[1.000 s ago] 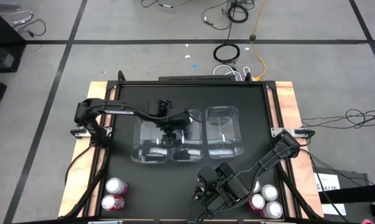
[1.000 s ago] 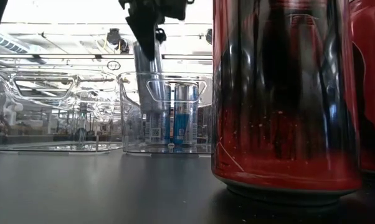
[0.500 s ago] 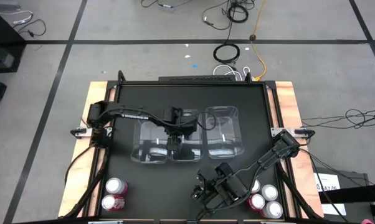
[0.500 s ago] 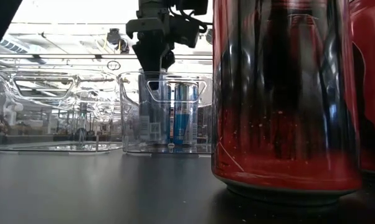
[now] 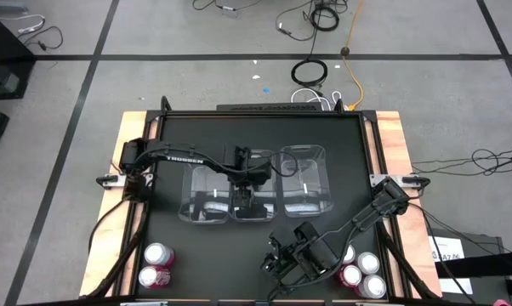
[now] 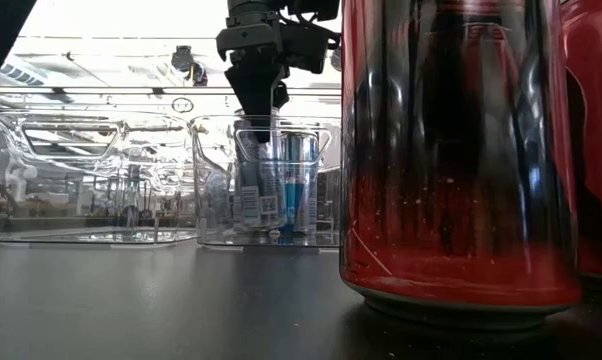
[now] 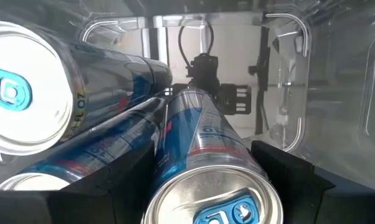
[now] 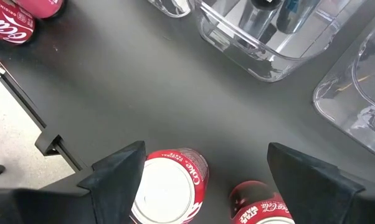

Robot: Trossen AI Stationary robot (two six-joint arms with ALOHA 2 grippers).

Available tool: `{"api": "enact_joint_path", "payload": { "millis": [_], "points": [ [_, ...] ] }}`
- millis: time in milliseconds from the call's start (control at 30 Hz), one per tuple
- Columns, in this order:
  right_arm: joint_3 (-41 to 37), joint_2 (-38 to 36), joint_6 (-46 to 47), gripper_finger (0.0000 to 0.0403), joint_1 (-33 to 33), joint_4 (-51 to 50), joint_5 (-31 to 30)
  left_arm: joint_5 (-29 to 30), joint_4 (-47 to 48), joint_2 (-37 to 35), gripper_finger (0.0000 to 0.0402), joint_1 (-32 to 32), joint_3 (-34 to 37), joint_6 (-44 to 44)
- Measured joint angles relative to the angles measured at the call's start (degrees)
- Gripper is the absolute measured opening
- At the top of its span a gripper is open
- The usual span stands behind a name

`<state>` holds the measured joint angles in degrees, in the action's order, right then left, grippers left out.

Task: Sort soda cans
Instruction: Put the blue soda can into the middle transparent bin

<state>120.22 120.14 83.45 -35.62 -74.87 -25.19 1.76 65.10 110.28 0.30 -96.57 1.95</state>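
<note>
The left tool is inside the middle clear rectangular plastic bin, its fingers either side of a slim blue-and-silver soda can; whether it grips or has let go cannot be told. Lifting carelessly could tip this can against the neighbouring blue cans or catch the bin wall, which stands close. In front of the bin, the right tool hangs spread above red soda cans on the black surface, with open room around.

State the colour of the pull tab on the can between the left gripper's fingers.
Blue, on the silver-and-blue can; left wrist view.
</note>
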Motion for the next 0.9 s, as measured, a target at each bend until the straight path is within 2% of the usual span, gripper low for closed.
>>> {"api": "enact_joint_path", "payload": {
  "millis": [333, 533, 700, 900],
  "points": [
    [0.0, 0.0, -0.03, 0.0329, -0.02, 0.0, -0.02, -0.26, 3.11, 0.0, 0.0269, 0.07, 0.37, -1.24],
    [0.0, 0.0, -0.08, 0.0329, -0.09, 0.0, -0.02, -0.38, 1.8, 0.02, 0.0269, 0.11, 0.37, -0.93],
    [0.0, 0.0, -0.08, 0.0329, -0.09, 0.2, -0.02, -4.82, 1.29, 0.02, 0.0269, 0.72, 0.37, -0.1],
    [0.0, 0.0, -0.08, 0.0329, -0.21, 0.62, -0.02, -5.11, 1.31, 0.02, 0.027, 2.19, 0.37, -0.13]
  ]
}}
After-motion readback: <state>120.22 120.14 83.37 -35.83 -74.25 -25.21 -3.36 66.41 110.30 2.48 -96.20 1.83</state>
